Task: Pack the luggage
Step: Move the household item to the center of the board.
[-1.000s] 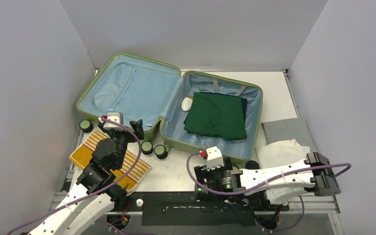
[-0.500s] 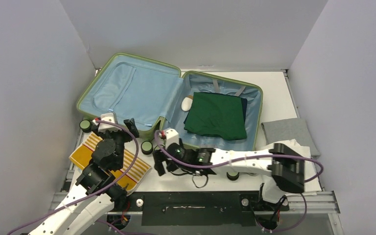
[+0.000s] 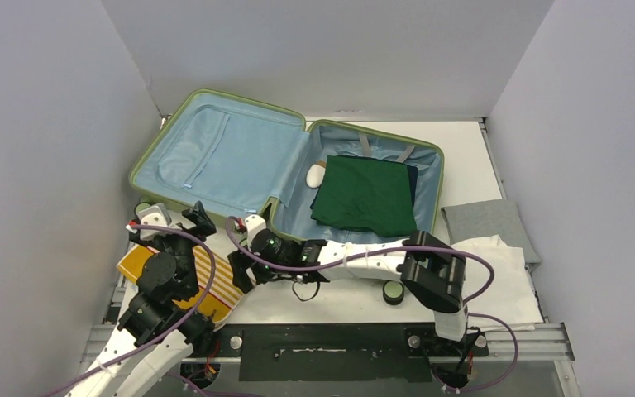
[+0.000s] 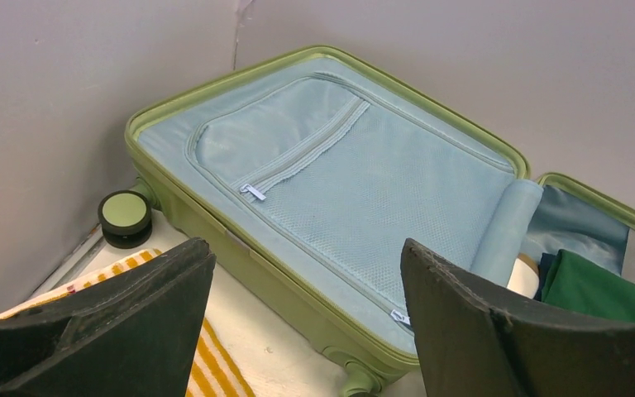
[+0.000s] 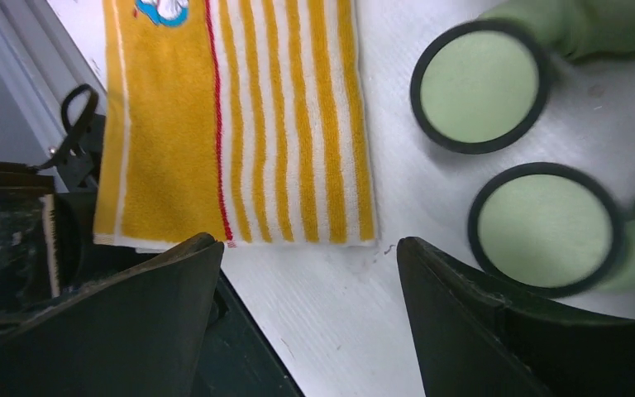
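Luggage (image 3: pixel 215 157) lies open at 12 o'clock; right gripper (image 5: pixel 306 248) has swung from 5 o'clock across to the striped towel's (image 5: pixel 240 124) edge at 7 o'clock (jaws apart, empty). Left gripper (image 4: pixel 307 248), likewise spread and empty, has drifted leftward.

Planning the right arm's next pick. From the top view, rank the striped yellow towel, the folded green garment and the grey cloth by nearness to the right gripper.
1. Striped yellow towel: just left of the right gripper, almost under it.
2. Folded green garment: inside the right half of the luggage, beyond the gripper.
3. Grey cloth: far right, outside the luggage.
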Robot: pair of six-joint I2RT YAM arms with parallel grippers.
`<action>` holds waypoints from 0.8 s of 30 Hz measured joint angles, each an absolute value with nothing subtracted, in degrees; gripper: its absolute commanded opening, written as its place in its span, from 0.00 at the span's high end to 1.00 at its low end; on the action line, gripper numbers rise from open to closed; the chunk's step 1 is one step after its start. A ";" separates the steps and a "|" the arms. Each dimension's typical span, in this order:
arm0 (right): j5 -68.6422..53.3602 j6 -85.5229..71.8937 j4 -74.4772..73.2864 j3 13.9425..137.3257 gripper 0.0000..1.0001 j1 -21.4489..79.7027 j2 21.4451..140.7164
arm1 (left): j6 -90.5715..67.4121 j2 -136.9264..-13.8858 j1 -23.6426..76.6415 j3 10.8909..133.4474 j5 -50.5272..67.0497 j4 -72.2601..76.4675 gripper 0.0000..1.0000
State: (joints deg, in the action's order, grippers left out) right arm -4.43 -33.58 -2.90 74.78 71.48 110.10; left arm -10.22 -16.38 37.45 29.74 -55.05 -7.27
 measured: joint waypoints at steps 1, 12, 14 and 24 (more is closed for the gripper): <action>-4.25 -33.32 -3.33 74.76 0.21 71.40 109.25 | -10.24 -16.71 37.47 29.71 -54.92 -7.25 0.20; -3.25 -30.61 -6.04 74.74 0.21 67.02 100.33 | -10.28 -19.84 37.39 29.71 -51.35 -7.14 0.20; -4.16 -30.59 -5.85 74.78 0.21 67.35 101.80 | -10.28 -19.79 37.39 29.71 -51.11 -7.07 0.20; -10.76 -28.40 -7.05 83.64 0.23 68.77 116.99 | -10.24 -19.62 37.39 29.71 -51.46 -7.07 0.20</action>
State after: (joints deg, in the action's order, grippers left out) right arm -10.76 -28.40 -7.05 83.64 68.77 116.99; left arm -10.24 -19.62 37.39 29.71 -51.46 -7.07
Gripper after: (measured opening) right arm 0.772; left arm 0.804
